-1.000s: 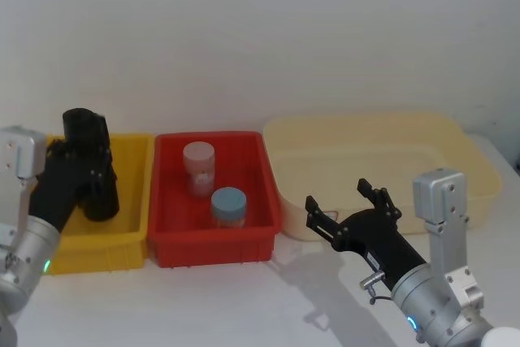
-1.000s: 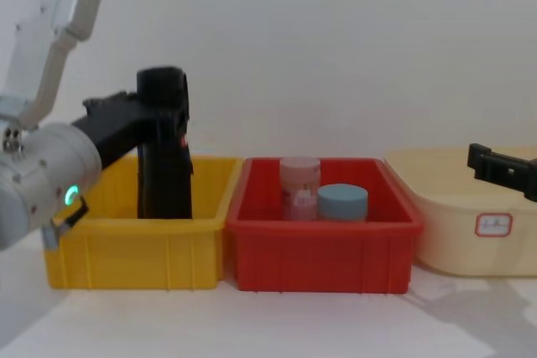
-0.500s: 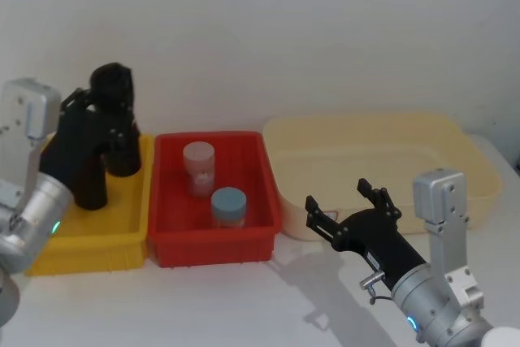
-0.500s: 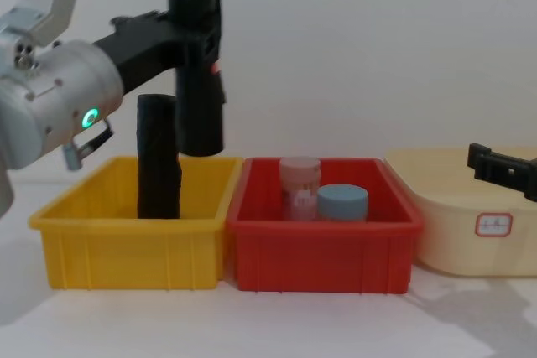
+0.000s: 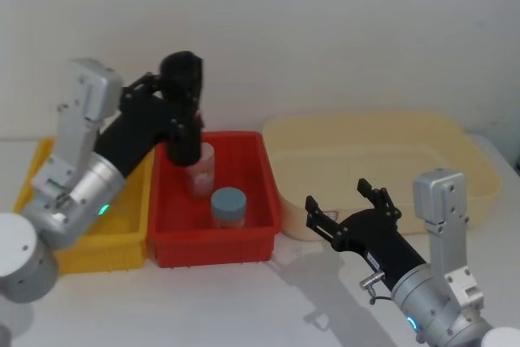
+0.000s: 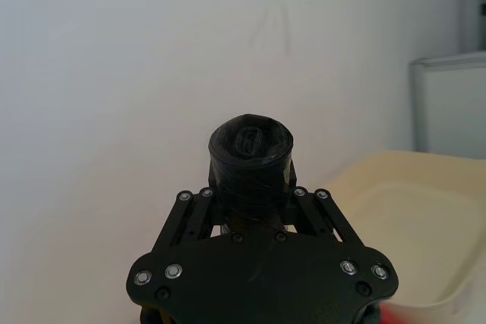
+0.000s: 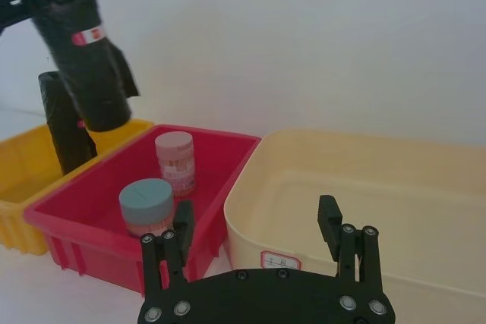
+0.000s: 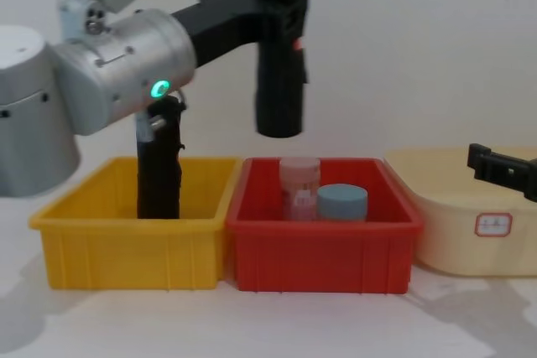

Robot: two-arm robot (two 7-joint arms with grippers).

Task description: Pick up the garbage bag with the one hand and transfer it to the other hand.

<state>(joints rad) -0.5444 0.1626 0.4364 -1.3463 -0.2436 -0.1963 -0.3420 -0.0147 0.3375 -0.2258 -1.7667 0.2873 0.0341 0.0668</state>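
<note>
Left gripper [image 8: 270, 16] raised high, fingers clamped on the upper part of a black garbage bag roll [image 8: 279, 94]. The roll hangs upright in the air, its lower end over the back of the red bin [image 5: 215, 249] and clear of it, above the pink jar [image 5: 201, 170]. The left wrist view looks along the roll's end, with a finger snug against each side of it. A red label shows on the roll's side near the grip. Left arm reaches in from the robot's left, passing over the yellow bin [image 8: 126, 245]. A second black roll [image 8: 158, 169] stands upright inside the yellow bin, partly behind the arm in the chest view. Yellow and red bins sit side by side, walls touching or nearly so. In the red bin the pink jar stands toward the back and a blue-lidded jar [image 5: 228, 205] just in front of it, slightly to the right, both upright. Cream tub [image 5: 382, 132] sits just right of the red bin. Right gripper [image 5: 337, 194] is low in front of the tub, fingers spread wide and holding nothing, pointing toward the bins and well apart from the roll. All bins rest on a white table [image 8: 252, 324].
</note>
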